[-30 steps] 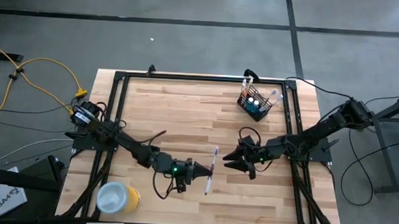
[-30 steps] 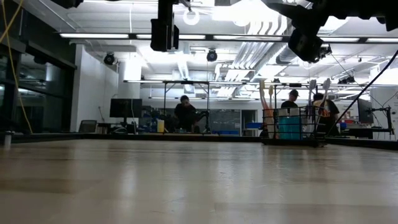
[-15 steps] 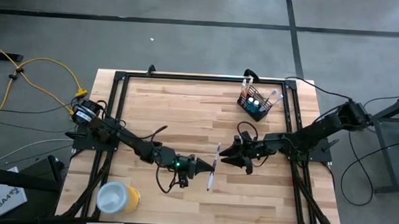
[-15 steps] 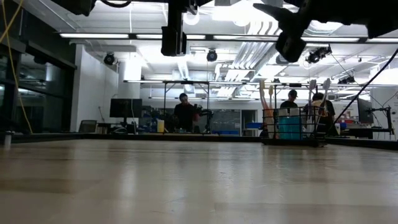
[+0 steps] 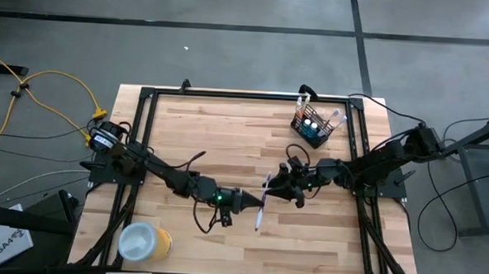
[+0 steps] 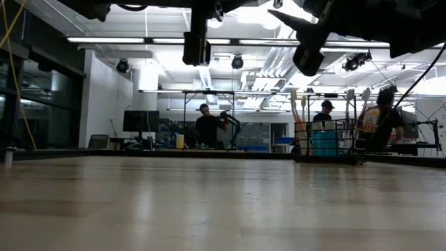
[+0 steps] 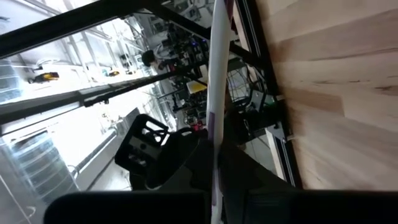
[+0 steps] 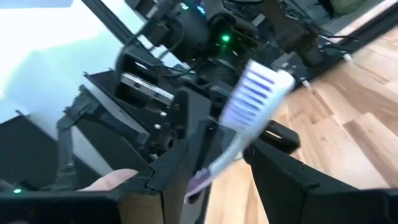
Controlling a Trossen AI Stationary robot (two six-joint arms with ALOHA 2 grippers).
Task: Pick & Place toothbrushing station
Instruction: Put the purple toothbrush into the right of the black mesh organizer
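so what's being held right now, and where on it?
The left gripper holds a toothbrush around mid-handle. The right gripper is open around its bristle end, not clamped.

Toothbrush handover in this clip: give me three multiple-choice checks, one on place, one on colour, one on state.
1. Where is the black mesh holder?
A. the table's far right part
B. beside the yellow cylinder
C. under the left arm

2. What colour are the bristles of the toothbrush in the right wrist view?
A. green
B. purple and white
C. black

3. How is that toothbrush held?
A. lying loose on the table
B. standing in the holder
C. gripped by the left gripper, with the right gripper at its other end

Answers:
1. A, the high view shows it near the far right corner, away from the yellow cylinder.
2. B, striped purple and white.
3. C, the high view shows it at the left gripper's tip, with the right gripper's open fingers around its head in the right wrist view.
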